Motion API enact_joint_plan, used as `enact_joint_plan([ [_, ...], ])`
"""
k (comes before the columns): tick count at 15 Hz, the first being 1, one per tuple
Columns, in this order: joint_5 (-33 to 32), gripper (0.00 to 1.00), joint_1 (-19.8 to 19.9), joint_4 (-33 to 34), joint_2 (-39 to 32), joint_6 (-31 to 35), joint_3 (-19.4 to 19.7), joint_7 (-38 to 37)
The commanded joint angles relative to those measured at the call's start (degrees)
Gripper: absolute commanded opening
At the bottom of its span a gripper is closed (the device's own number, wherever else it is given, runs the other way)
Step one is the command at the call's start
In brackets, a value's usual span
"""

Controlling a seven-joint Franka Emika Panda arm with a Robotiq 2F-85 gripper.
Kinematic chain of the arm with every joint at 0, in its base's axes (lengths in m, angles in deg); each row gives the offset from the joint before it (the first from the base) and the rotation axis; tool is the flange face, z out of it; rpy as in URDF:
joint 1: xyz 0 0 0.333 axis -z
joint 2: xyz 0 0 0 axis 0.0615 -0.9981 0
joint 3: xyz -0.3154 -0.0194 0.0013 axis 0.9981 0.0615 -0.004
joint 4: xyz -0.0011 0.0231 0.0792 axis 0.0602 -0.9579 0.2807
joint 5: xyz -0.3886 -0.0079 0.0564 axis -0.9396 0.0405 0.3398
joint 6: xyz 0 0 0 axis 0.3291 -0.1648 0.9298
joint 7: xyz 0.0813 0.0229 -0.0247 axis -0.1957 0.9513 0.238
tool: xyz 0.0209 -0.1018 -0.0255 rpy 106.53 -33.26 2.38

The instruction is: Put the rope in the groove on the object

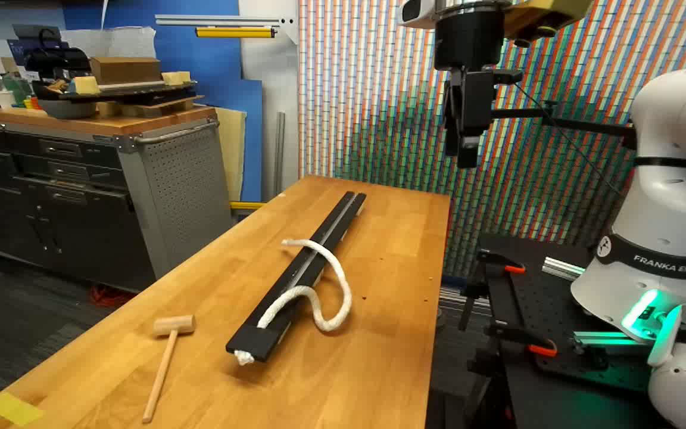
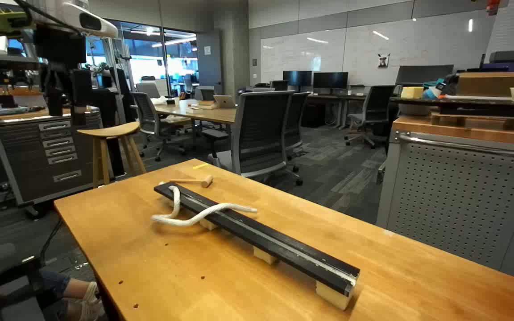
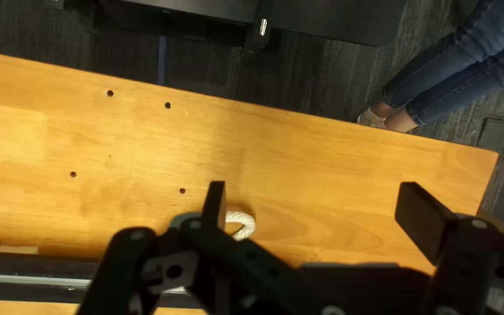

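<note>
Hanging high above a honey-brown wooden table (image 1: 379, 369), a black two-fingered gripper (image 1: 461, 154) is pointing down in an exterior view, with a white braided rope (image 1: 345, 292) lying below and well apart from it. The rope is looping out toward the white robot arm (image 1: 682, 205) from a long, narrow black bar (image 1: 292, 273) and crossing back over the straight lengthwise groove (image 1: 338, 223), its free end jutting past the far edge. In an exterior view, pale wooden blocks (image 2: 332, 294) are propping up the bar, and the rope is lying toward the end that appears nearer the gripper. In the wrist view, the fingers (image 3: 213, 203) are standing wide apart and gripping nothing, a bend of rope showing past one of them, down on the table. The bar is running nearly parallel to the line between the fingertips. The coming move is probably turning on that: pinching the rope where it is crossing the bar looks natural, yet the free end is likely needing a swing lengthwise to settle into the groove
</note>
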Motion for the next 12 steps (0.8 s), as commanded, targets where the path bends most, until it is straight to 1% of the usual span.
enact_joint_plan([
  [1, 0.13, 1.00, 0.30, 0.12, 0.01, -0.11, -0.28, 0.12],
  [10, 0.13, 1.00, 0.30, 0.19, 0.03, -0.10, -0.28, 0.12],
  [12, -0.58, 1.00, 1.00, 0.70, -0.64, 0.04, -0.10, -0.19],
])
